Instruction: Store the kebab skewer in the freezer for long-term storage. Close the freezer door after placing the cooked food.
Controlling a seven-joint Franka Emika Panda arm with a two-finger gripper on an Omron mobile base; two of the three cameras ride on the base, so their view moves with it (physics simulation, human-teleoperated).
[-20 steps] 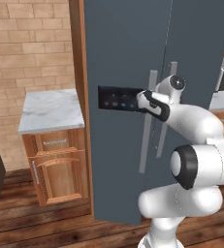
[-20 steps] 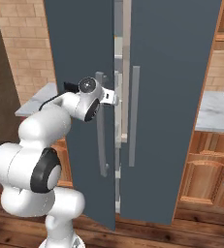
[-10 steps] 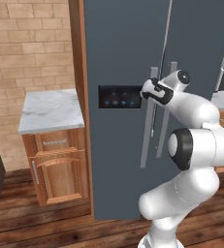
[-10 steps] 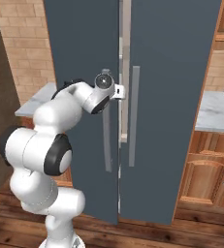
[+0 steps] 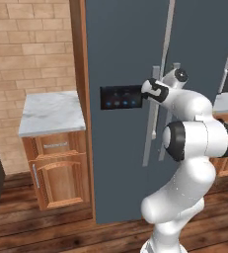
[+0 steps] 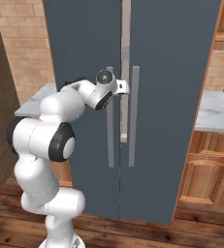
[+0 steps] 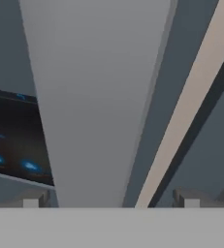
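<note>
room: brick wall [image 5: 31, 54], wood floor [image 5: 41, 232], sim kitchen
left side: marble-top counter [image 5: 51, 112] on wooden cabinet [image 5: 58, 168], just beside freezer
freezer [image 5: 130, 44]: slate-grey, both doors look closed
freezer door [image 5: 115, 163]: black control panel [image 5: 120, 97] with small lights; long silver handle [image 7: 99, 97] up close in hand view
gripper [image 7: 111, 202]: fingers spread wide, straddling that handle, holding nothing
kebab skewer: can't tell where it is
right side: counter [image 6: 215, 114] with wooden cabinets [image 6: 210, 169]
</note>
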